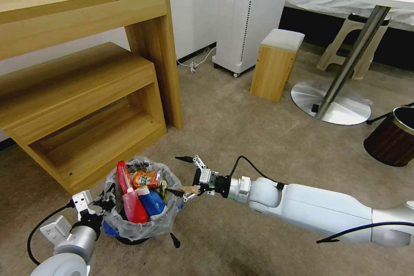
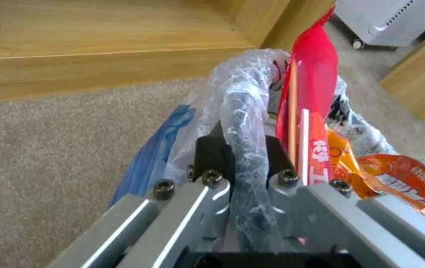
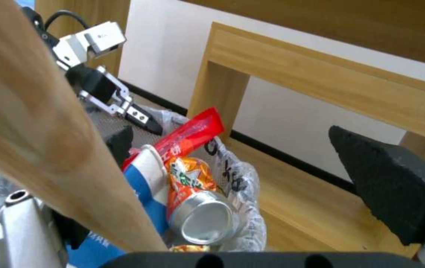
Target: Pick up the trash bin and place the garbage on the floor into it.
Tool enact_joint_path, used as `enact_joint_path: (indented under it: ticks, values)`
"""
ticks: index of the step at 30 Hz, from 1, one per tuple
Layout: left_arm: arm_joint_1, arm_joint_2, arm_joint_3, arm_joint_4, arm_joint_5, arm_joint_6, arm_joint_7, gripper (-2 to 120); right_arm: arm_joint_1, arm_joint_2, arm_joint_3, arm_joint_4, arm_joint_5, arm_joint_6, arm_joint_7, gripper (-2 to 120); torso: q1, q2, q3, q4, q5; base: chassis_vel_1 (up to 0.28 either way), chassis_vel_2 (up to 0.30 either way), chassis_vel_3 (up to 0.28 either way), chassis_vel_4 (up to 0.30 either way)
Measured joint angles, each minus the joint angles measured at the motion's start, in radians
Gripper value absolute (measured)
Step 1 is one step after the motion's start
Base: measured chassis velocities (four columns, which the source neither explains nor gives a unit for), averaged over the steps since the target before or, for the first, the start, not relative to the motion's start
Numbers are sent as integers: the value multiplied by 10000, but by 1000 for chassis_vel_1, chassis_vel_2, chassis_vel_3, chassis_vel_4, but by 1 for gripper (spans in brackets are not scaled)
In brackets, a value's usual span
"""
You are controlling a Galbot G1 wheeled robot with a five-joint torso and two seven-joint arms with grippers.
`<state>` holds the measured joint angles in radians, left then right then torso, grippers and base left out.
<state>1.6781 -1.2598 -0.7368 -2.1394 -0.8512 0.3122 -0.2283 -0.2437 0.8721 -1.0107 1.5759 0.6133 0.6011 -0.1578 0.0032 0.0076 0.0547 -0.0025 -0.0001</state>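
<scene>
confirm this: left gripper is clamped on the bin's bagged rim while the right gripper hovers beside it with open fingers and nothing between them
Wrong on one point: the right gripper is not empty. A wooden stick lies between its open fingers, as the right wrist view shows. The left gripper does clamp the trash bin by its bagged rim.

Beside the trash bin (image 1: 142,224) we find bare floor (image 1: 258,146) toward the right and front. The wooden shelf unit (image 1: 86,108) blocks passage close behind and to the left. Our left gripper (image 1: 101,205) occupies the left rim; packed garbage (image 1: 140,194) crowds the bin's mouth.
</scene>
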Motion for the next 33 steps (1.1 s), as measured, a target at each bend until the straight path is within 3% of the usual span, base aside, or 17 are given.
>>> enact_joint_path:
  ticks: [7, 18, 33]
  values:
    - [-127, 6, 69, 147, -117, 29, -84, 3, -49, -17, 13, 47, -25, 6, -6, 100, 0, 0, 0, -1, 2, 0, 0, 0, 0]
    - [191, -205, 707, -424, 813, -28, 318, 3, 437, 247, -214, -102, 178, -89, 60, 100, 0, 0, 0, 0, 1, 0, 0, 0, 0]
    - [514, -452, 1173, -909, 1641, -184, 714, 3, 1335, 1285, -1174, -777, 604, -209, 275, 100, 0, 0, 0, 0, 0, 0, 0, 0, 0]
